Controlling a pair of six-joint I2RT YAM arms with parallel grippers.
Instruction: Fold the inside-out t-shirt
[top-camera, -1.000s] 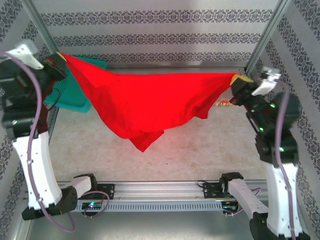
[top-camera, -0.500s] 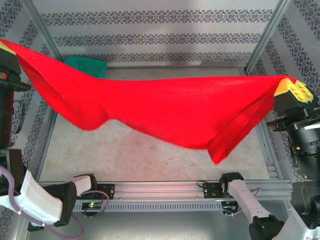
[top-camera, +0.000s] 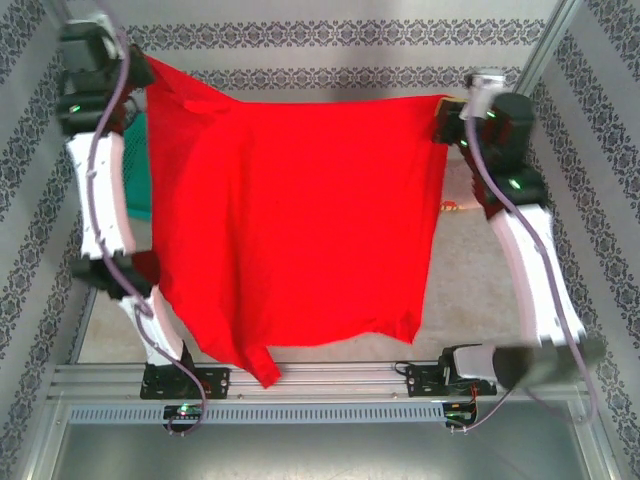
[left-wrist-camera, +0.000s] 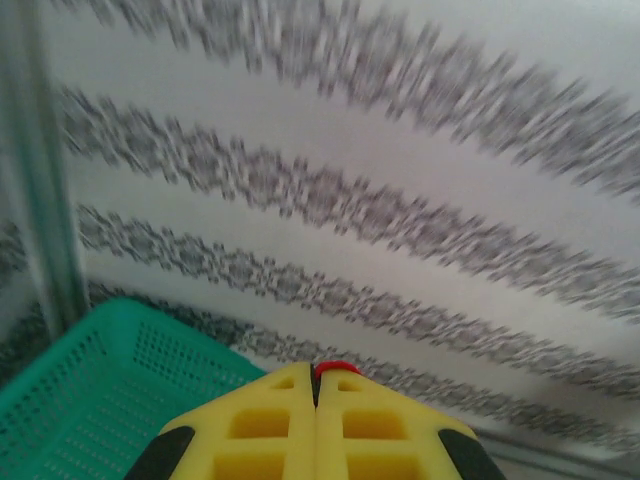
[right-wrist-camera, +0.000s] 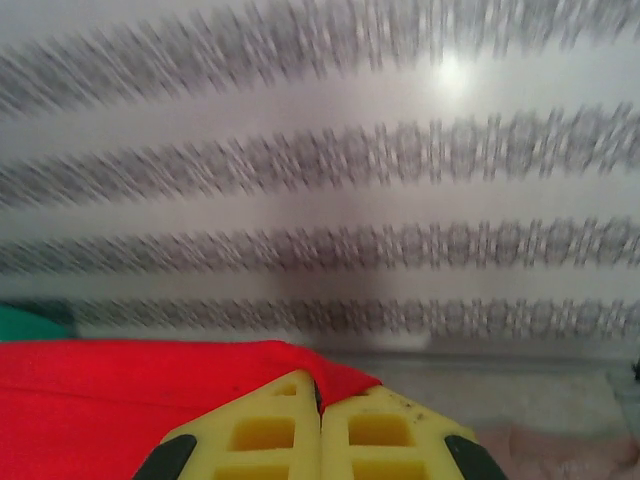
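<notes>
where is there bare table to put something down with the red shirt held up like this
Free: the strip of beige table between the right edge of the bright red cloth t-shirt and the right arm. Crowded: far left, where the teal plastic basket sits beside the left arm. Under the hanging shirt the table is hidden.

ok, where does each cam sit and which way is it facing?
Top external: above, behind the bases, looking down at the table; both arms, red t-shirt stretched between.
Left wrist: faces back wall and teal basket; left gripper shut on t-shirt sliver.
Right wrist: faces back wall; right gripper shut on the t-shirt.
Shared: t-shirt in all three.
</notes>
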